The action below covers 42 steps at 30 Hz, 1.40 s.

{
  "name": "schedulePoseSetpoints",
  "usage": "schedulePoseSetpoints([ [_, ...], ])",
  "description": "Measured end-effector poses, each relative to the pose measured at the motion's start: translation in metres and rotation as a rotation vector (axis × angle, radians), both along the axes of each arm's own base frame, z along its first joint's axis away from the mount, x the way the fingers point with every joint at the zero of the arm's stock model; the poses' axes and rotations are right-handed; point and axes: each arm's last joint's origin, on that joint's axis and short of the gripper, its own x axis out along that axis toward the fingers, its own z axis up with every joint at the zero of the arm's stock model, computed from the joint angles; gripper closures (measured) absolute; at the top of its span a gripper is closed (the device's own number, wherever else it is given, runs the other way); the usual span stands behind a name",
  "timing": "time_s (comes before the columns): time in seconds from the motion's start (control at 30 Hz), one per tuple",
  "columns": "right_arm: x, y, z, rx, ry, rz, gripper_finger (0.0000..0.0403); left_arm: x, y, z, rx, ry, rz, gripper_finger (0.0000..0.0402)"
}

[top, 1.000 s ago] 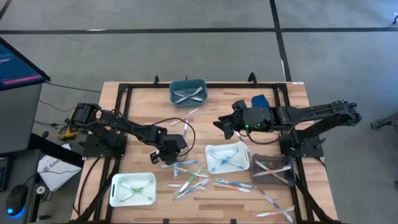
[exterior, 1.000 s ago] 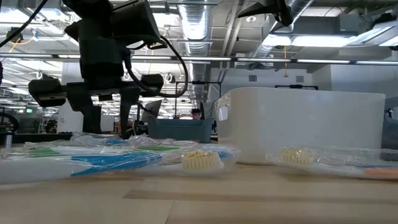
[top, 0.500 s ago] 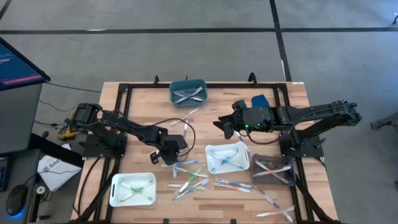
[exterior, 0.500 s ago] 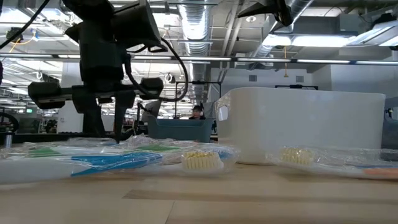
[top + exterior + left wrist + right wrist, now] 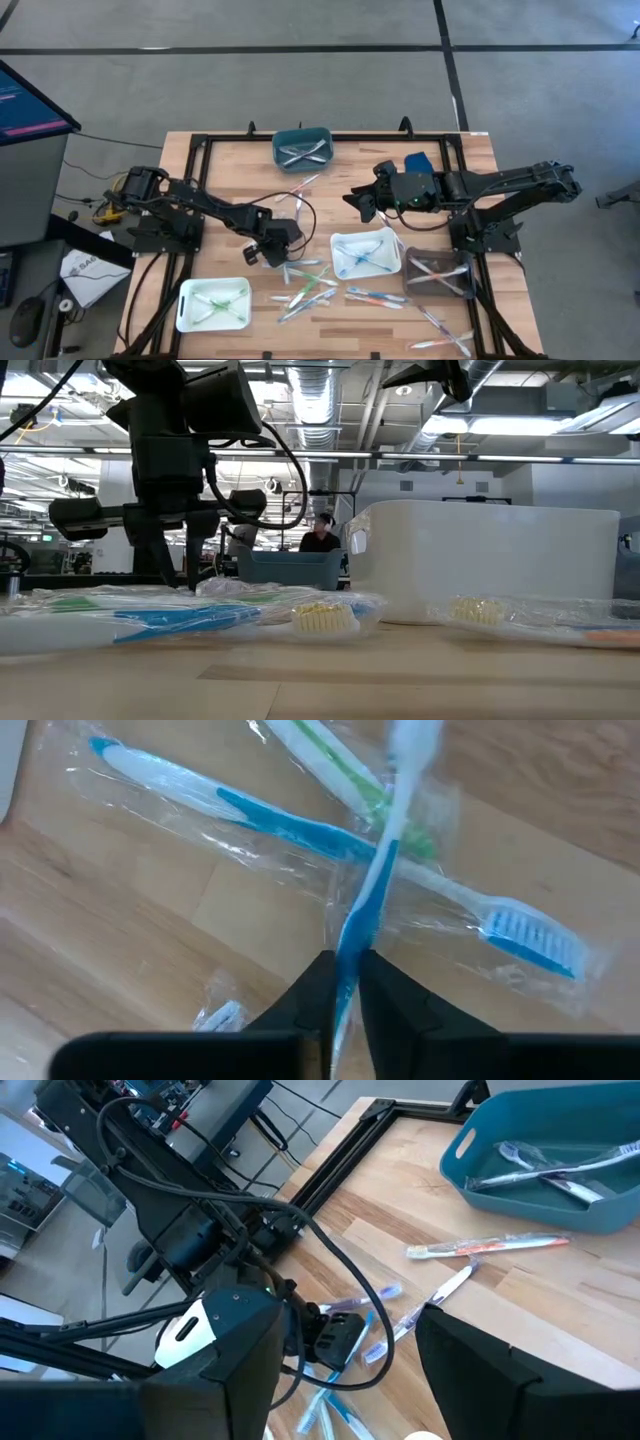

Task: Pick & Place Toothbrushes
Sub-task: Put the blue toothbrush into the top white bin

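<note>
Several plastic-wrapped toothbrushes (image 5: 305,285) lie loose on the wooden table, and more lie near its front right (image 5: 440,330). My left gripper (image 5: 278,252) points down at the far end of this pile, shut on a blue-and-white toothbrush (image 5: 385,840). That toothbrush lies across another blue toothbrush (image 5: 240,805) in its wrapper. In the low view the left gripper (image 5: 175,575) stands behind the wrapped toothbrushes (image 5: 200,618). My right gripper (image 5: 358,207) hangs open above the table's middle, holding nothing. My left gripper pinches the blue part of the toothbrush's handle (image 5: 358,925) between its two fingers (image 5: 322,975). The fingers come from above, pointing steeply down, and lie across the handle. The rest of the toothbrush runs away from the fingers over the other wrapped toothbrushes.
A teal tray (image 5: 302,133) with toothbrushes stands at the far edge. A white tray (image 5: 338,243) holds blue ones, a dark clear tray (image 5: 410,285) pink ones, and a white tray (image 5: 185,310) at the near left green ones. A person shows in the room behind (image 5: 322,532).
My left gripper has shut: its fingers stood wide apart over the pile and now stand close together on the blue toothbrush. The right arm has kept still.
</note>
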Motion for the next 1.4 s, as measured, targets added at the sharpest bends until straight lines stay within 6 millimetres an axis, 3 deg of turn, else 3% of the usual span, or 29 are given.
schedulePoseSetpoints([
  [0.1,0.0,0.0,0.0,0.0,0.0,0.0,0.0182,0.0,0.0,0.0,0.002,0.006,0.031,0.0394],
  [0.3,0.0,0.0,0.0,0.0,0.0,0.0,0.0182,-0.006,0.002,0.012,0.011,-0.013,0.058,0.04],
  [0.57,0.0,0.0,0.0,0.0,0.0,0.0,0.0182,-0.022,0.005,0.061,0.011,-0.183,0.124,0.0401],
  [0.73,0.0,0.0,0.0,0.0,0.0,0.0,0.0182,-0.032,0.006,0.084,-0.087,-0.264,0.244,0.0401],
  [1.13,0.001,0.0,0.003,-0.032,-0.019,0.014,0.0182,-0.036,0.003,0.145,-0.675,-0.553,0.601,0.0401],
  [1.4,0.011,0.001,0.027,-0.162,-0.248,0.059,0.0182,-0.028,0.012,0.193,-1.179,-0.815,0.719,0.0401],
])
